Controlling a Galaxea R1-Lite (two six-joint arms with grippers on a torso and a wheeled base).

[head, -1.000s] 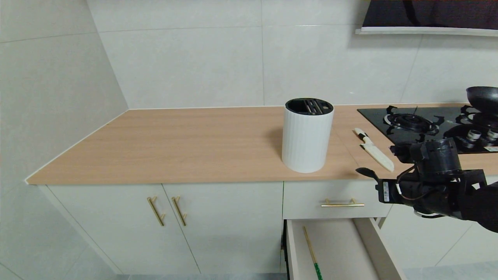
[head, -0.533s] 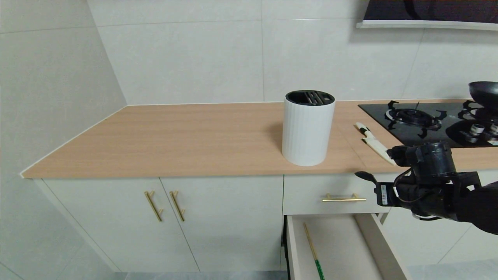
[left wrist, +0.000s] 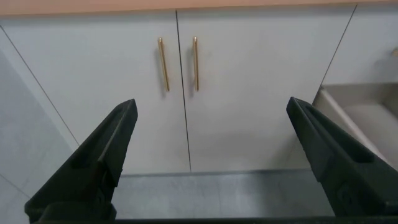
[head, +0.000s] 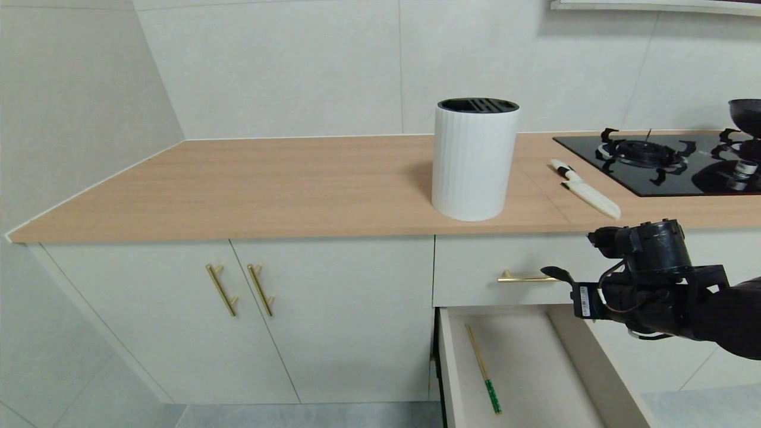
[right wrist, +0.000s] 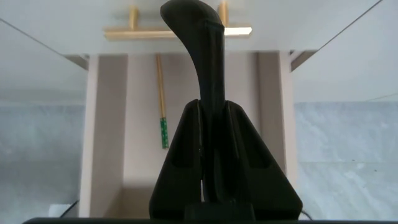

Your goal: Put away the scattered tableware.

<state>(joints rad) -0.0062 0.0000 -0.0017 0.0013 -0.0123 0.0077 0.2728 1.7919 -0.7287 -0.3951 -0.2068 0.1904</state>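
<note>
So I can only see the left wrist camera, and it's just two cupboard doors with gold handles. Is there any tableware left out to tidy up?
Observer: Yes. A knife with a pale blade lies flat on the counter, between the white holder and the stove.
Operator: Is anything put away already?
Observer: A chopstick with a green end lies in the open drawer.
Operator: Where's the other hand?
Observer: The right hand hangs above that drawer, holding a black utensil.
</note>
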